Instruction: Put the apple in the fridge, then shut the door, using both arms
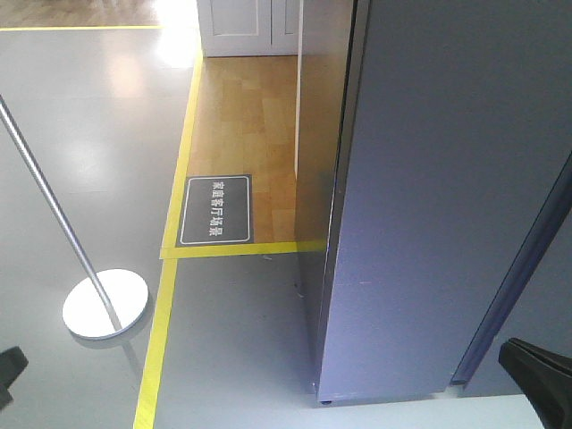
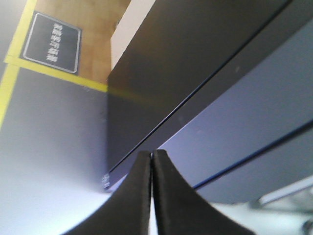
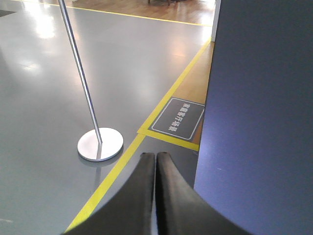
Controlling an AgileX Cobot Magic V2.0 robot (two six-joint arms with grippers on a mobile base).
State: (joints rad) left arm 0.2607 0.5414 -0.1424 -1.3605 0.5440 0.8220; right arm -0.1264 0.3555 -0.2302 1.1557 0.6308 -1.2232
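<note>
Two end effectors, left [image 2: 151, 169] and right [image 3: 155, 169], are both clenched on nothing. No apple shows in any view; I cannot tell where it is. One fridge [image 1: 420, 179] stands just ahead, its door [image 1: 447, 206] apparently shut. That panel looks stiff, smooth and slippery, best pushed flat-on. Beyond: one pole stand [image 1: 103, 306], one floor sign [image 1: 216, 210], one white cupboard [image 1: 246, 27].
</note>
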